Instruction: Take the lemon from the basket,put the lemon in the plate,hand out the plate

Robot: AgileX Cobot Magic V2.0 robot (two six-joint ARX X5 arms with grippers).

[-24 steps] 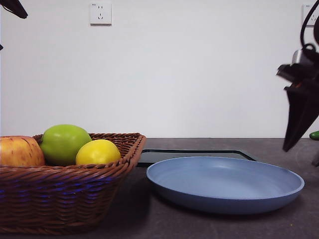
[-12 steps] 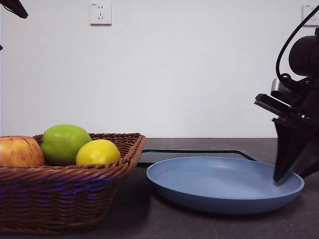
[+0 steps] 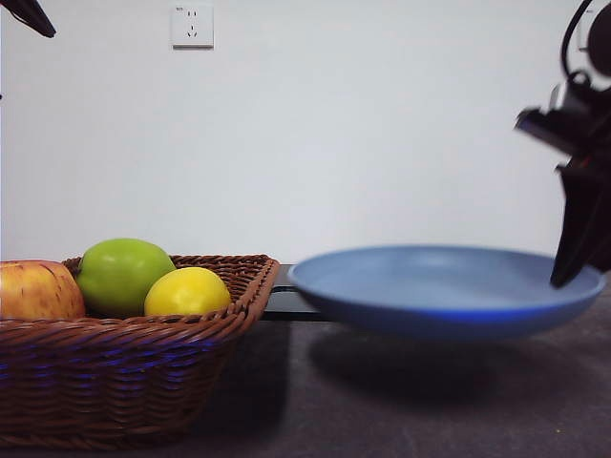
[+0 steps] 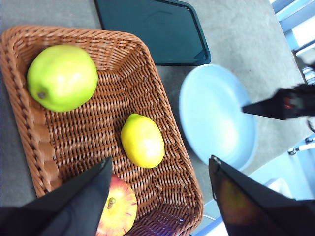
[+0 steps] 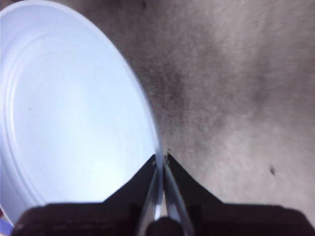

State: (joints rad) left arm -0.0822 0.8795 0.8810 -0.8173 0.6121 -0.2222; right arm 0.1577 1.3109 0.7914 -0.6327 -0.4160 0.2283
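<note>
Lifted off the tabletop (image 3: pixel 401 420) since half a second ago, the plate (image 3: pixel 439 286) hangs clamped at its rim by the right tool (image 5: pixel 160 160), while the wide-open left tool (image 4: pixel 160 169) hovers over the basket (image 4: pixel 172 162) holding the lemon (image 4: pixel 142 140).

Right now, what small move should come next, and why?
Probably lift the plate higher. The right gripper has clamped its rim and holds it clear of the table, though the plate is empty: the lemon lies in the basket, under the open left gripper.
</note>
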